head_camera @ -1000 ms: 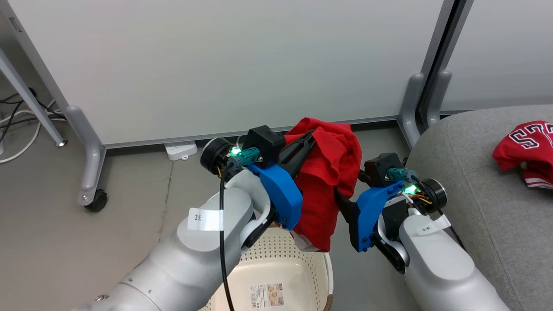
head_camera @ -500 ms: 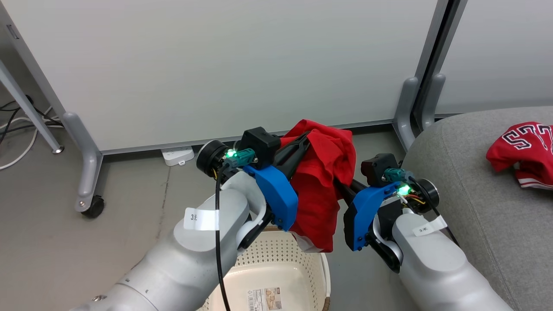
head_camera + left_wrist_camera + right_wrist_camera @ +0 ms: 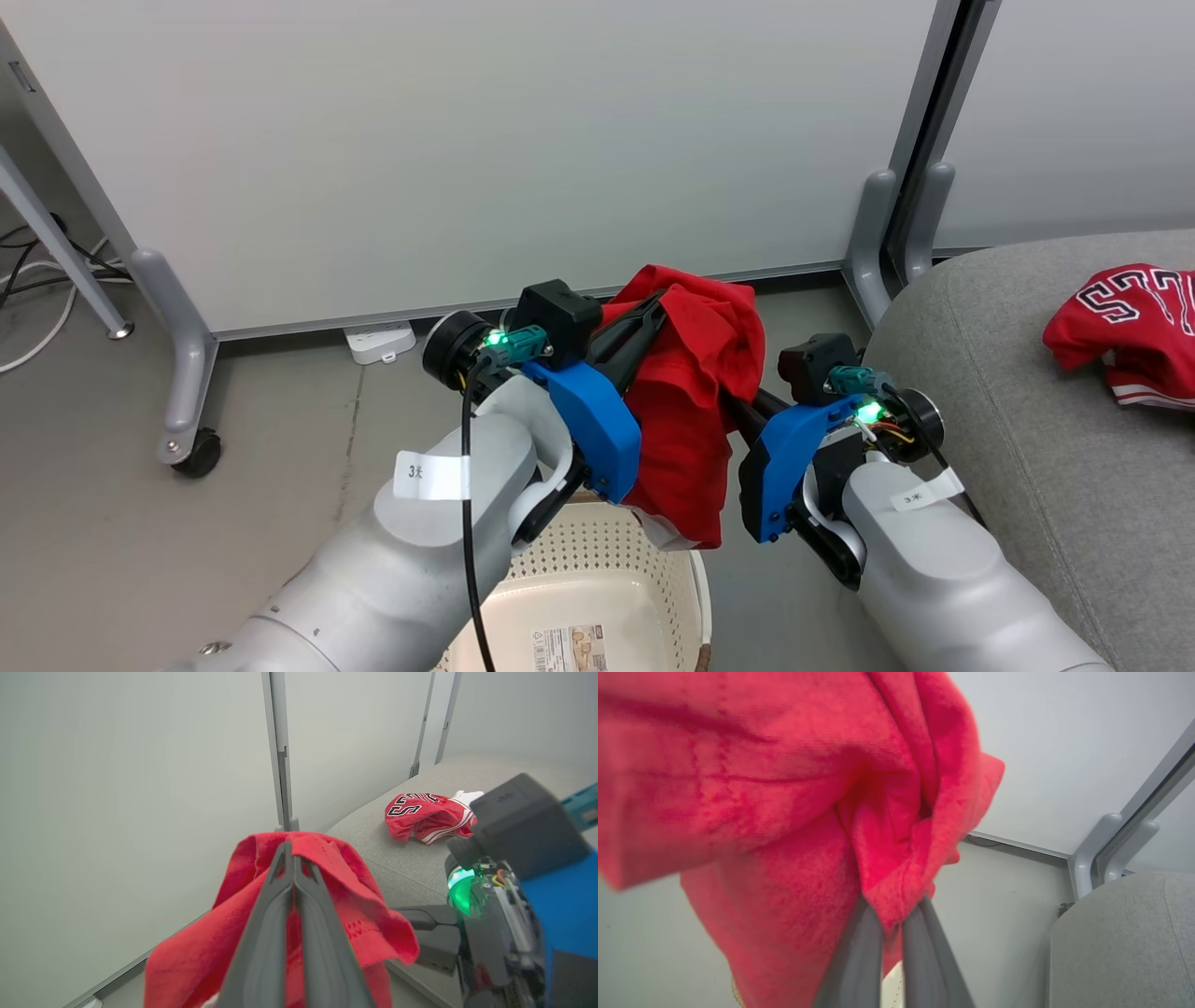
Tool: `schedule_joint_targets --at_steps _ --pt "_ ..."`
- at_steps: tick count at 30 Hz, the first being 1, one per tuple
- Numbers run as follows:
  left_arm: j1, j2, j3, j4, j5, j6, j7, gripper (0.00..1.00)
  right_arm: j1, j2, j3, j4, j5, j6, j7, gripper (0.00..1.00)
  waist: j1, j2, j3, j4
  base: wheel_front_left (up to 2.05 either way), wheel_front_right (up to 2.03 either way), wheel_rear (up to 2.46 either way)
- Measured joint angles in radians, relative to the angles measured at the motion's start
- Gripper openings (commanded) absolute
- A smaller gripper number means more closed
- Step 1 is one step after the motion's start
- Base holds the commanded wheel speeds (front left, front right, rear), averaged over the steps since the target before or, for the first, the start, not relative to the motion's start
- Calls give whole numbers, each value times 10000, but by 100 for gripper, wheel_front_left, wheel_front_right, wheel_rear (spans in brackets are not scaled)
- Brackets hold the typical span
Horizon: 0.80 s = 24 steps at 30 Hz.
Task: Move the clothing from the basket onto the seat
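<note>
The jersey [image 3: 1130,322] already lies on the sofa [image 3: 1008,448], while the left gripper [image 3: 286,848] and right gripper [image 3: 889,917], both clenched, hold the plain red shirt [image 3: 691,411] above the basket [image 3: 597,560], not yet carried across.

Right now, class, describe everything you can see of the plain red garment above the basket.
The plain red garment is knit-looking cloth, crumpled, with a stitched hem and a white patch at its lower end. It hangs above the basket, pinched near the top by the shut left claw and lower down by the shut right claw.
</note>
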Motion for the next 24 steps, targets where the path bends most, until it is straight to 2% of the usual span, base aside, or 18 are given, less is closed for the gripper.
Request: schedule_joint_targets --at_steps 10,11,12,18,24 --pt "0 0 -21 56 -48 2 -52 2 -203 8 326 318 337 0 -213 0 0 0 24 15 0 0 0" --pt "2 0 21 58 -58 15 -79 66 -237 8 359 332 364 -2 -242 0 0 0 33 18 0 0 0" --pt "21 2 88 50 -96 15 -88 100 -245 8 380 339 391 0 -278 0 0 0 41 20 0 0 0" --pt "713 180 811 -353 -472 73 -199 100 -310 17 506 341 581 0 -462 0 -1 0 108 -39 0 0 0" --pt "2694 993 2543 -2293 731 428 -221 100 -507 -10 522 380 711 0 -671 0 0 0 276 -81 0 0 0"
